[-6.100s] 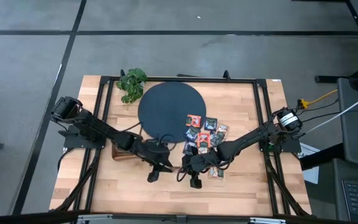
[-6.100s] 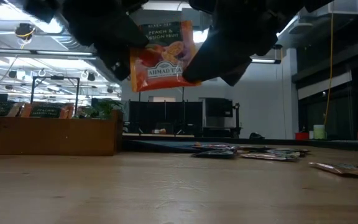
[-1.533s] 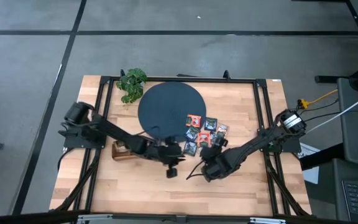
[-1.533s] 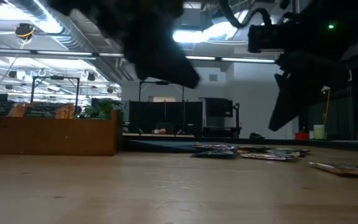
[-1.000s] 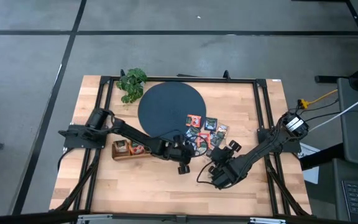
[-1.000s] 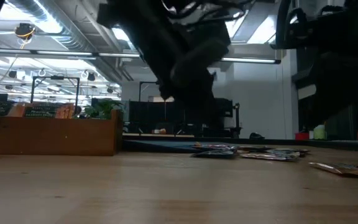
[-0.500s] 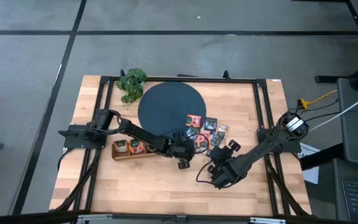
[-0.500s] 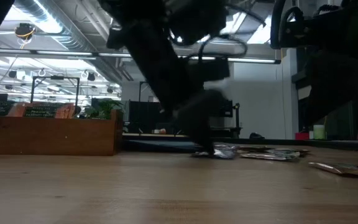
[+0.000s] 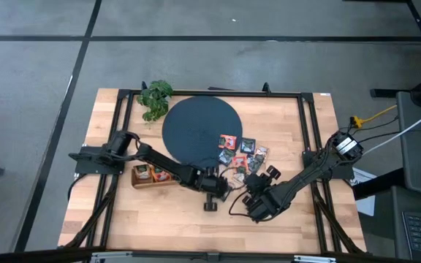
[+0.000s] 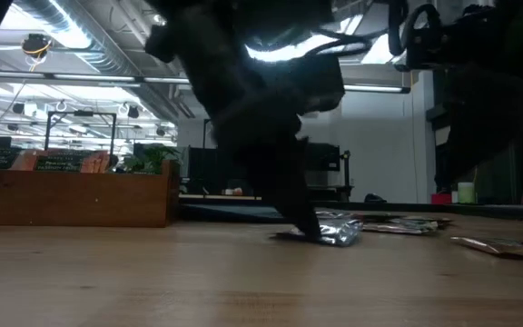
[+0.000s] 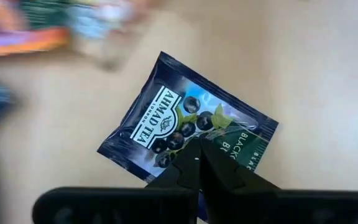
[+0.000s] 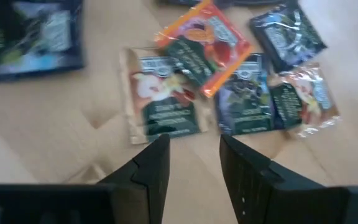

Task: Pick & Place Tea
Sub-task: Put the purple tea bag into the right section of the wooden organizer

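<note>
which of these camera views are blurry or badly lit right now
Left wrist view: the dark blue sachet is sharp, the sachets behind it smeared. Right wrist view: the sachet pile is softly blurred. Low view: both arms are backlit silhouettes against bright ceiling lights, with glare on the foil sachet. High view: evenly lit.

even, diffuse overhead light in the high view; arms cast only faint shadows on the wooden table (image 9: 123, 219). low view: backlit by bright ceiling strip lights (image 10: 80, 80), so the arms read as black silhouettes; foreground tabletop soft. left wrist view: dark sachet (image 11: 188, 127) sharp, far corner smeared by blur. right wrist view: uniformly soft, with glare on the scattered sachets (image 12: 210, 37).
</note>
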`<state>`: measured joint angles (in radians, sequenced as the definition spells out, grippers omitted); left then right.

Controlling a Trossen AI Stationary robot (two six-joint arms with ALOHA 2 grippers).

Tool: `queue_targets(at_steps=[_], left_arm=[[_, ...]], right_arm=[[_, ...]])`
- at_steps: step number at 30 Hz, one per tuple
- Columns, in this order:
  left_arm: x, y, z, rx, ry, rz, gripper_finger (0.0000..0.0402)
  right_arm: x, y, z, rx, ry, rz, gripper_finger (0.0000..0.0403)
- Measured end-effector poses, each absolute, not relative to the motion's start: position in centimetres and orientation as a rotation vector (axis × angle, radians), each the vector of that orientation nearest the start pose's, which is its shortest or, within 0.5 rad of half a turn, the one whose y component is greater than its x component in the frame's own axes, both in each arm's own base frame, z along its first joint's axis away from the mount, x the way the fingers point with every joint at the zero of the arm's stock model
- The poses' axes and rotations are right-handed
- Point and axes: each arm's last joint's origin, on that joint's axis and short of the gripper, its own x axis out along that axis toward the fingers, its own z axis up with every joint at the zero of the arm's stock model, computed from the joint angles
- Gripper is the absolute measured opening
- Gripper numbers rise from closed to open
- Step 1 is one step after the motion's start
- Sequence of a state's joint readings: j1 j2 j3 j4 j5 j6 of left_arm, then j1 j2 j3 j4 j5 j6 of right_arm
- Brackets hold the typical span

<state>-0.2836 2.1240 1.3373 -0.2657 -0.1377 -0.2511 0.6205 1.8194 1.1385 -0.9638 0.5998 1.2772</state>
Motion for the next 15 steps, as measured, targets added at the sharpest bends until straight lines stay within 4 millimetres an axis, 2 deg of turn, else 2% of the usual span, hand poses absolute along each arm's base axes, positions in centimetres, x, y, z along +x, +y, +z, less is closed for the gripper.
queue_targets(at_steps=[6,11,15], left_arm=[[39.5,-13.7,11.5,0.036,1.077,-0.104,0.0002],[38.8,-14.3,11.6,0.06,1.118,-0.111,0.0003],[38.3,-14.7,11.7,0.084,1.147,-0.107,0.0002]], right_arm=[[27.2,17.1,15.9,0.213,1.076,-0.6,0.0142],[28.6,17.7,16.0,0.255,1.121,-0.372,0.0142],[29.3,18.3,16.2,0.225,1.118,-0.205,0.0142]])
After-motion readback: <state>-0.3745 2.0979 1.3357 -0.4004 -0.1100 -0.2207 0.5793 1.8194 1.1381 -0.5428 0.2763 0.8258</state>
